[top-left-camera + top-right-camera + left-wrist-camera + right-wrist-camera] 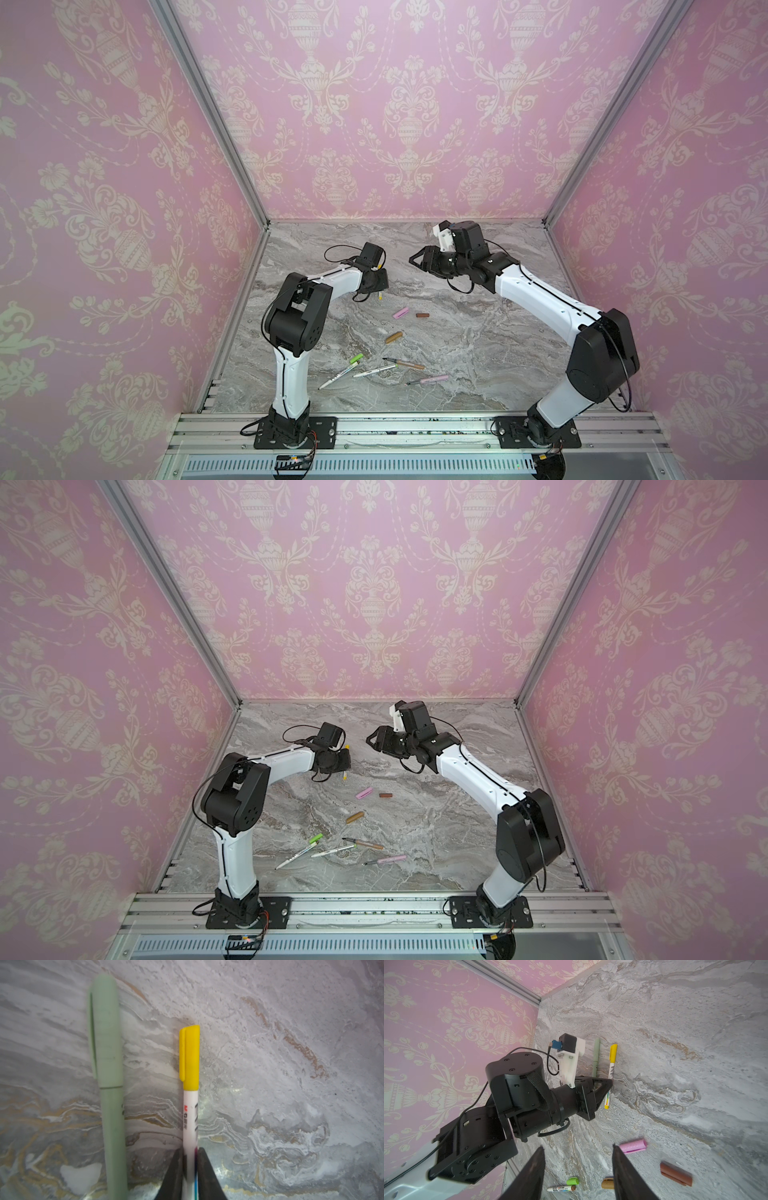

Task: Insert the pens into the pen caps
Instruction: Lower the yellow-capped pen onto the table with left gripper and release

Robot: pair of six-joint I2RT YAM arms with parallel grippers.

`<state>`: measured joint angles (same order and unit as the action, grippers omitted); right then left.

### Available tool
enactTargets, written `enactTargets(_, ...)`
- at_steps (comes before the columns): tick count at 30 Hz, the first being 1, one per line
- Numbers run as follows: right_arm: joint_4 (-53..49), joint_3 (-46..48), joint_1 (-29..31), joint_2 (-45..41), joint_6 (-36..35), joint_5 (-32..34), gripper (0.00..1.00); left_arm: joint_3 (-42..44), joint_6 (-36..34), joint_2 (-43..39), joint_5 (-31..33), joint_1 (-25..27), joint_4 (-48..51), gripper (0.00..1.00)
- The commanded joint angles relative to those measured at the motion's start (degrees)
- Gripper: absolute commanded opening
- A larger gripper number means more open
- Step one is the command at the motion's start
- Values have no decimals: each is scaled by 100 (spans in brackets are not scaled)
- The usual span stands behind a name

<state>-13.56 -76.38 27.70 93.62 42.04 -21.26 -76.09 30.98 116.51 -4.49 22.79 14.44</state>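
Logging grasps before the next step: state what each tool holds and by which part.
The left tool clamps the yellow-capped white pen by its white barrel, behind the cap. The right tool is open and holds nothing.

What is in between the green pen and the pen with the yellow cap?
Only bare marble table. In the left wrist view the green pen and the yellow-capped pen run side by side, not touching.

Left pincer (341, 766) points down near the middle of the table (457, 833) — a yellow-ended pen (344, 775) pokes out beneath. Right pincer (370, 739) hovers opposite, jaws apart. Pink cap (363, 792), brown cap (385, 795), tan cap (355, 817) lie mid-table; lime cap (316, 838) and four pens (334, 851) nearer the front edge.
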Motion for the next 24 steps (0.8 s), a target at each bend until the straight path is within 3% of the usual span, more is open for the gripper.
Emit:
enactTargets(1, 134, 108, -70, -163, -48, -116, 53, -143, 140, 248, 168, 51, 170, 15)
enactTargets(8, 196, 219, -162, -195, -44, -197, 53, -201, 164, 257, 272, 51, 146, 16)
enactTargets(11, 226, 237, -178, -259, -72, -298, 53, -25, 166, 53, 216, 51, -53, 23)
enactTargets(16, 234, 281, -156, -493, -222, -577, 55, 649, 77, -794, -279, 94, -906, 42)
enactTargets(24, -399, 431, 46, -1110, -370, -265, 58, 1579, -151, -2602, -973, 94, -951, 53)
